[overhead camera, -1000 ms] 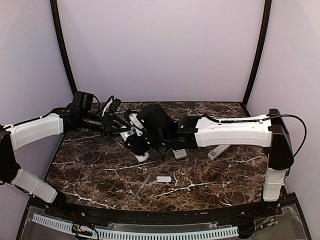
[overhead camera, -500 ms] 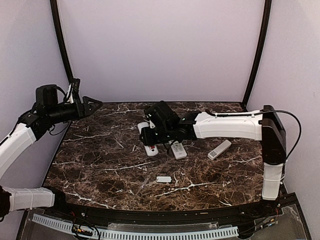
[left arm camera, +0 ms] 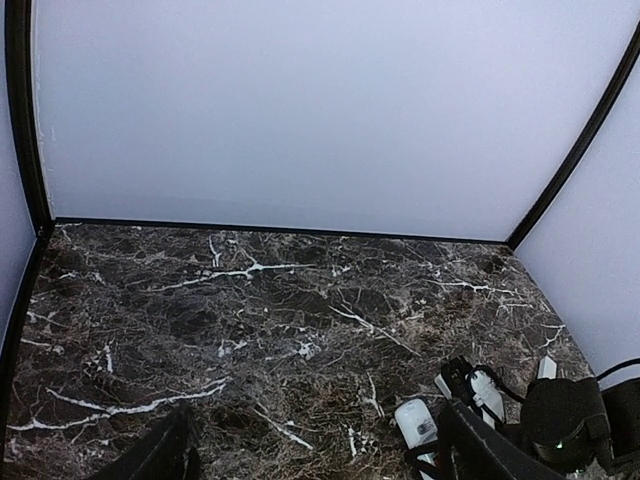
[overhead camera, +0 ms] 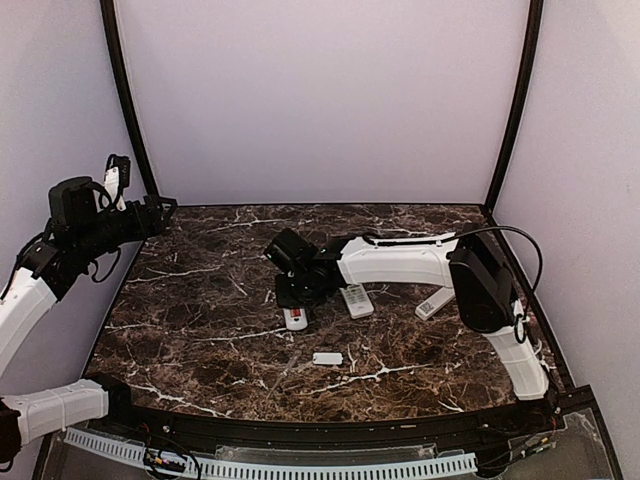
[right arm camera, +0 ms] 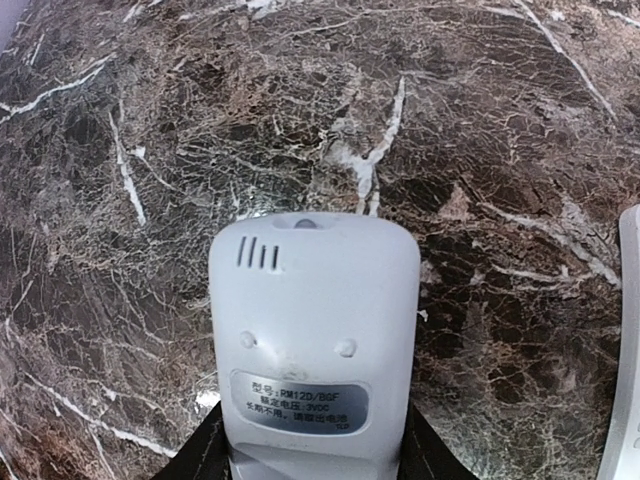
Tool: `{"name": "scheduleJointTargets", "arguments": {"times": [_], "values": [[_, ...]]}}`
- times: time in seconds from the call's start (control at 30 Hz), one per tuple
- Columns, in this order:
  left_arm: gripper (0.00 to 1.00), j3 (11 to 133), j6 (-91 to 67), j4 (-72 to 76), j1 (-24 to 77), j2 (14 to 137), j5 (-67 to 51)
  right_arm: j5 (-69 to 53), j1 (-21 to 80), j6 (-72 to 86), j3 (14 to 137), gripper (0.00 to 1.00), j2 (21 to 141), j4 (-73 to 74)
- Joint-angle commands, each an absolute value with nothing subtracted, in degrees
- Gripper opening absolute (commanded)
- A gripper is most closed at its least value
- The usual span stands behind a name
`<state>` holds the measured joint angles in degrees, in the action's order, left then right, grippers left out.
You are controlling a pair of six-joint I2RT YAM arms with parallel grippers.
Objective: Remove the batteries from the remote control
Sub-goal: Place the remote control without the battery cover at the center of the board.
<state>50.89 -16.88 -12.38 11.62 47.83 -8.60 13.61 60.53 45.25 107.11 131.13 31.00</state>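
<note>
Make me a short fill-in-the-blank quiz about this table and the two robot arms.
1. The right gripper is closed on a white ___.
2. The left gripper is open and holds ___.
3. Besides that one, ___ more remotes lie on the table.
Missing words: remote; nothing; two.

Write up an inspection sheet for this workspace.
Surface: dark veined marble table.
Job's things: held remote, label side showing; red speck at its near end, possibly batteries, too small to confirm.
Clutter: second remote, third remote, small white cover lying loose.
Grippers: left gripper open, raised at the left; right gripper shut on the held remote.
Cables: black cable looping off the right arm.
Surroundings: lilac walls, black corner posts.
</note>
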Motion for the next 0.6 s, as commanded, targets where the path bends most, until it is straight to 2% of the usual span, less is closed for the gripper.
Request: {"name": "scheduleJointTargets", "arguments": {"times": [0.0, 0.3, 0.57], "values": [[0.82, 50.43, -15.97, -13.96, 11.34, 47.82, -7.3, 14.86, 60.55, 49.74, 111.89, 0.3, 133.81, 36.44], [0.82, 50.53, -16.23, -14.41, 11.34, 48.08, -7.61, 15.54, 60.51, 51.85, 111.79, 0.33, 135.28, 37.4], [0.82, 50.62, -16.43, -14.93, 11.35, 48.77, -8.17, 14.94, 60.5, 51.93, 110.45, 0.39, 135.59, 35.46]]}}
